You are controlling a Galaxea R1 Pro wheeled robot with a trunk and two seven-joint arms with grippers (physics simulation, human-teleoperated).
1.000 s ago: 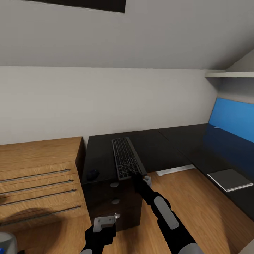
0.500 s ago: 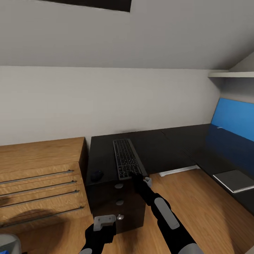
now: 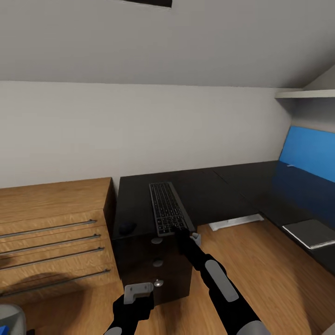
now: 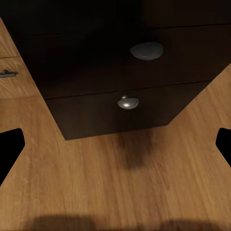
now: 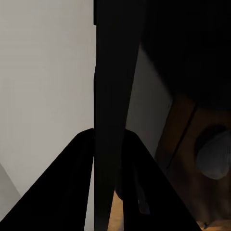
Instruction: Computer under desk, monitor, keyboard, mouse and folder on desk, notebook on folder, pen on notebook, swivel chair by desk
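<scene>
Left gripper [image 3: 137,292] hangs low, fingers apart, empty | right gripper [image 3: 179,231] stays clamped on keyboard's [image 3: 166,207] near edge | mouse [image 3: 127,228] beside it on desk [image 3: 218,186] | view shifted, keyboard unmoved: placement settling | notebook [image 3: 312,232] far right.

From my station, the desk [image 3: 204,195] surface reads as smooth black with a faint sheen, its back panel [image 3: 307,153] a flat matt blue. The keyboard [image 3: 166,208] looks like dark plastic keys in a greyish frame. The drawer unit [image 4: 120,72] is dark and slightly glossy, with small brushed-metal knobs [image 4: 128,102]. The cabinet [image 3: 51,223] beside it shows light wood grain with slim metal bar handles. The floor [image 3: 265,270] is warm, smooth wood. The notebook [image 3: 311,232] is matt grey.
</scene>
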